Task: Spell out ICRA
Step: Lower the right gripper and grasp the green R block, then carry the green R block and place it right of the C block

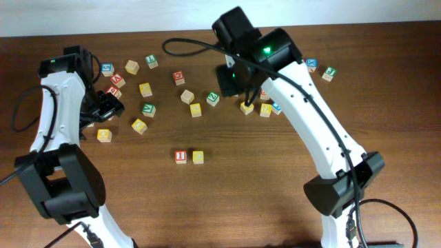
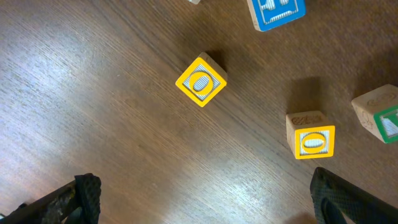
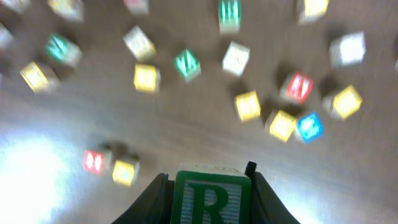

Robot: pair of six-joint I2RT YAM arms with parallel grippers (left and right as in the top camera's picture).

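The red I cube (image 1: 180, 156) and the yellow C cube (image 1: 198, 156) stand side by side at the table's front middle. They also show, blurred, in the right wrist view as a red cube (image 3: 93, 160) and a yellow cube (image 3: 124, 171). My right gripper (image 3: 211, 182) is shut on the green R cube (image 3: 212, 198) and holds it above the table. In the overhead view the right wrist (image 1: 236, 77) hides that cube. My left gripper (image 2: 205, 190) is open and empty over two yellow cubes (image 2: 201, 81) at the left (image 1: 107, 107). I cannot tell which red cube is the A.
Several loose letter cubes lie scattered across the back of the table, from the far left (image 1: 131, 67) to the right (image 1: 329, 73). A second green cube (image 1: 148, 109) sits near the left arm. A blue cube (image 2: 275, 11) lies beyond the left gripper.
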